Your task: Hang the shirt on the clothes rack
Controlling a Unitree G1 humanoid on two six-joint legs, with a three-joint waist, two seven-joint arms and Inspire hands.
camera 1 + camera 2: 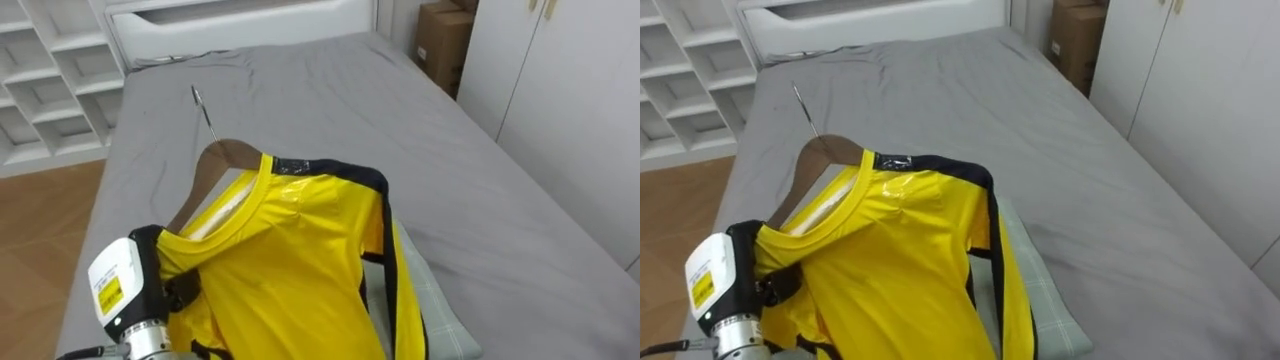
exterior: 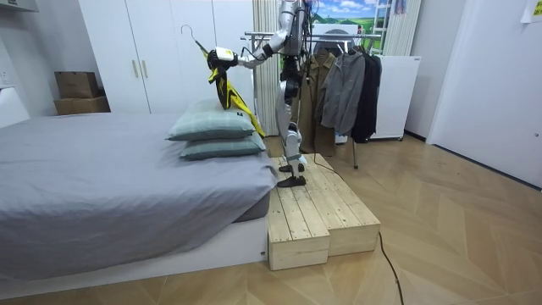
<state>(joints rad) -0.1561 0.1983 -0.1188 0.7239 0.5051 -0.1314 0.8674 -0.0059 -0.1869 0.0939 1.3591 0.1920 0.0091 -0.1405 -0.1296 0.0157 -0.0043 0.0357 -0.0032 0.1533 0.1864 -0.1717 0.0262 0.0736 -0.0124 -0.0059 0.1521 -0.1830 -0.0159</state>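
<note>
A glossy yellow shirt with black trim hangs on a brown wooden hanger with a thin metal hook, held up in the air over a grey-sheeted bed. The robot's left hand sits at the shirt's 8 o'clock edge, against the collar. Cloth covers its grip, so how far it is closed cannot be told. The hook points to 11 o'clock. 2 pale green pillows lie below, at 4 o'clock. The robot stands on a low wooden plank platform beside the bed.
</note>
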